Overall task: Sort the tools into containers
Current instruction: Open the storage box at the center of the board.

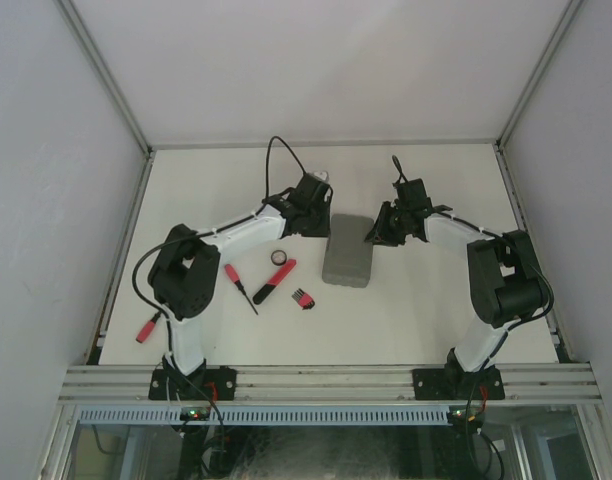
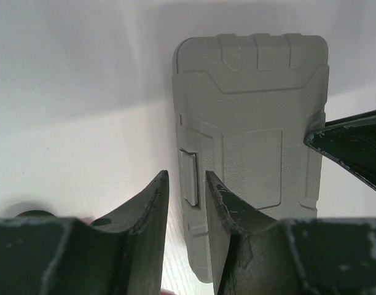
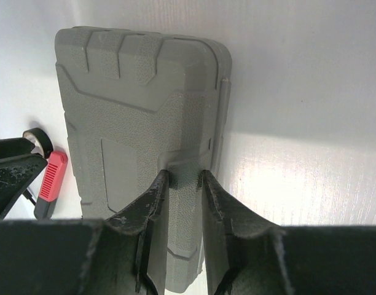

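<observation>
Your case (image 1: 347, 262) lies shut and flat on the table (image 1: 416, 320), between the two grippers. From above it is only a grey block. The left wrist view adds its ribbed end and a small latch (image 2: 188, 177) on one long edge, which the overhead view is too coarse to show.

Your left gripper (image 2: 185, 192) sits at that latch edge. Its jaws stand a narrow gap apart, and the latch shows through the gap. Nothing is visibly clamped, and you cannot tell whether the fingertips touch the case. Your right gripper (image 3: 180, 184) is over the case near the opposite long edge. Its jaws are likewise slightly parted and hold nothing, and contact with the lid is unclear here too. Each wrist view catches a black finger of the other gripper at its border, beside the case.

The tools all lie on the left arm's side of the case. Nearest it are the ring (image 1: 279, 258) and the long tool (image 1: 274, 281), just beside each other. The right wrist view shows these two next to the case; the left wrist view shows only part of the ring and a bit of red. Only the overhead view gives you the rest. The hex keys (image 1: 303, 297) are near the long tool and the screwdriver (image 1: 239, 285) is farther out. The pliers (image 1: 146, 327) lie well apart from the case, by the table's edge.
</observation>
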`<act>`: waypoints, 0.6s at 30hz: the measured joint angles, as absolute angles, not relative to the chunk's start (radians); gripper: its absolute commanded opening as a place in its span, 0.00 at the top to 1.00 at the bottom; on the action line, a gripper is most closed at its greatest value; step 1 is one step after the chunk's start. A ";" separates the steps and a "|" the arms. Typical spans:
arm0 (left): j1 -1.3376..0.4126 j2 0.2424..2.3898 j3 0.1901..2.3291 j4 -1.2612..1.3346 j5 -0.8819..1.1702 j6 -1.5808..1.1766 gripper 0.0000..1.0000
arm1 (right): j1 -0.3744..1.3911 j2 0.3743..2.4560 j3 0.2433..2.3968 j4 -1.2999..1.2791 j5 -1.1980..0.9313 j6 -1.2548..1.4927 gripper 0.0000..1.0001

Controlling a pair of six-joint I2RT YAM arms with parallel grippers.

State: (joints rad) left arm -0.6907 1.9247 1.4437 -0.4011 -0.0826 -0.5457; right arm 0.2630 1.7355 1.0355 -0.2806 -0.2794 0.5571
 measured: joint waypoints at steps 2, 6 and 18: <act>-0.691 1.927 1.444 -0.401 -0.080 -0.546 0.66 | 0.263 1.736 1.036 -0.281 -0.280 0.557 0.78; -0.691 1.936 1.444 -0.402 -0.075 -0.545 0.66 | 0.263 1.741 1.040 -0.282 -0.284 0.556 0.78; -0.691 1.958 1.444 -0.406 -0.075 -0.538 0.69 | 0.265 1.753 1.054 -0.283 -0.287 0.553 0.79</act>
State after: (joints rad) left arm -0.6914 1.9579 1.4437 -0.4061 -0.0753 -0.5381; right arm 0.2646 1.7527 1.0542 -0.2829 -0.2867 0.5533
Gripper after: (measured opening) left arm 0.321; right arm 0.217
